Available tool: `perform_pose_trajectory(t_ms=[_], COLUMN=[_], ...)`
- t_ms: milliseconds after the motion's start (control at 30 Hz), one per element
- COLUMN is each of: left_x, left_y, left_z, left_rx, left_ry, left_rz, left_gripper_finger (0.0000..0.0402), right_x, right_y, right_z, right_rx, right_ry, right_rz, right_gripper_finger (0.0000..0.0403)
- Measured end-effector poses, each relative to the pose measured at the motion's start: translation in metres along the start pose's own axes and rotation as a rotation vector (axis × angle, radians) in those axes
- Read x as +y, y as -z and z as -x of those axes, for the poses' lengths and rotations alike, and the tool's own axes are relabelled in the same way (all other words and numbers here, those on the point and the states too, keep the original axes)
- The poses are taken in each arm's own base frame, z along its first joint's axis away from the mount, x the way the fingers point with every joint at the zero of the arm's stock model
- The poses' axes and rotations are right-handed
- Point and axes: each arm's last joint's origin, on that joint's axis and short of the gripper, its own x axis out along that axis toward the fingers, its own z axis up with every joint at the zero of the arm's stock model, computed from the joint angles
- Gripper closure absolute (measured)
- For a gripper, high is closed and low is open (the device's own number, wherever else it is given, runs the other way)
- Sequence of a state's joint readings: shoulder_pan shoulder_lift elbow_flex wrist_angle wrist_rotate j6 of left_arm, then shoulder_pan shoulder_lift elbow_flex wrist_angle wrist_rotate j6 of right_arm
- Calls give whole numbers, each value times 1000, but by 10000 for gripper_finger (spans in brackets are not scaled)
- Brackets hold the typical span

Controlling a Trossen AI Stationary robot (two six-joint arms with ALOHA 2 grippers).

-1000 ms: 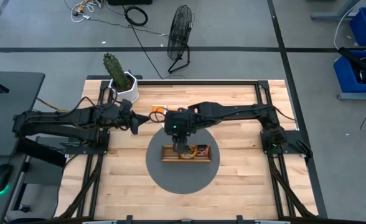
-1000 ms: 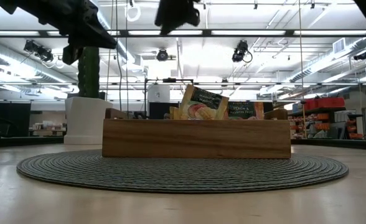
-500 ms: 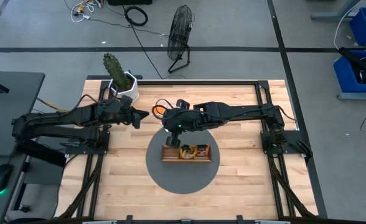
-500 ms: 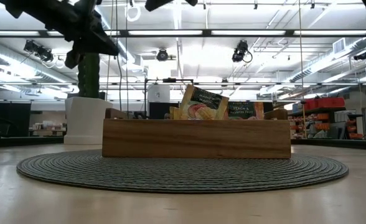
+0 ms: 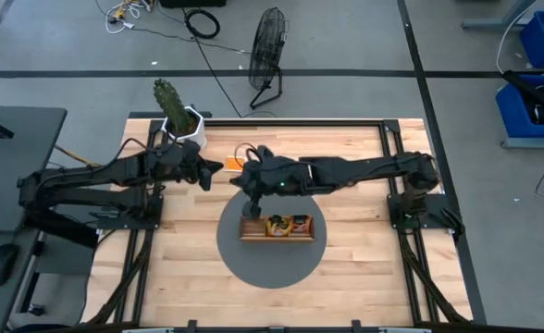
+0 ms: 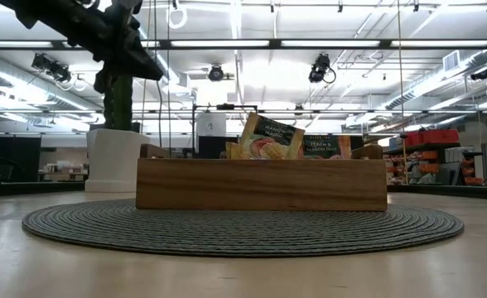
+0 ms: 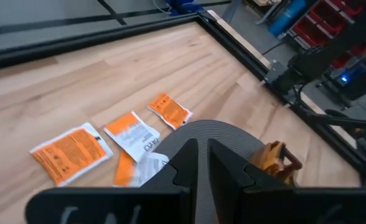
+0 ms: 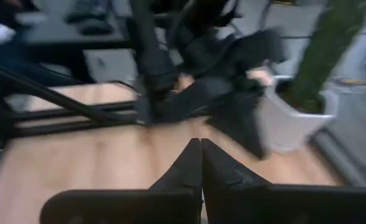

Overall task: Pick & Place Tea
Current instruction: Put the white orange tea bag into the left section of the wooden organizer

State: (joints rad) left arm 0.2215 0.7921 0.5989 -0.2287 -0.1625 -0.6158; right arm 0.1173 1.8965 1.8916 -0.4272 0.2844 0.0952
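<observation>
While the left gripper point(image 5: 218, 170) hovers nearly shut above loose orange square tea sachets point(image 7: 71, 152), the right gripper point(image 8: 200, 163) is closed, empty.

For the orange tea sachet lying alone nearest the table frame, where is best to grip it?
Probably from above, pinching one free edge of the orange sachet. It lies flat on the wooden table, apart from the other sachets, so its sides are open to a pincer.
</observation>
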Motion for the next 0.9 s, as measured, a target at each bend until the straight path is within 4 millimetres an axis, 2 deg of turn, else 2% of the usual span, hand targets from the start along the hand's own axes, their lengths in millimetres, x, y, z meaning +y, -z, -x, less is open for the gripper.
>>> perform_pose_trajectory(t_ms=[133, 267, 433, 567, 733, 900], left_x=[3, 6, 11, 15, 22, 21], left_y=[-2, -4, -4, 0, 8, 5], left_z=[0, -1, -8, -22, -48, -74], left_rx=[-9, -14, 36, 118, 209, 288], left_ry=[-16, -29, -23, -9, -45, -33], left_rz=[-23, -13, -12, -84, -209, -364], left_gripper_finger=[365, 365, 365, 365, 365, 365], right_x=[-11, -26, -42, -52, -60, -67], right_y=[29, 40, 66, 88, 107, 127], right_z=[0, 29, 67, 92, 116, 130], right_rx=[-112, -242, -324, -318, -319, -273], right_ry=[-4, 19, 82, 106, 117, 195], right_rz=[-117, -225, -333, -377, -439, -490], right_gripper_finger=[402, 402, 403, 403, 403, 403])
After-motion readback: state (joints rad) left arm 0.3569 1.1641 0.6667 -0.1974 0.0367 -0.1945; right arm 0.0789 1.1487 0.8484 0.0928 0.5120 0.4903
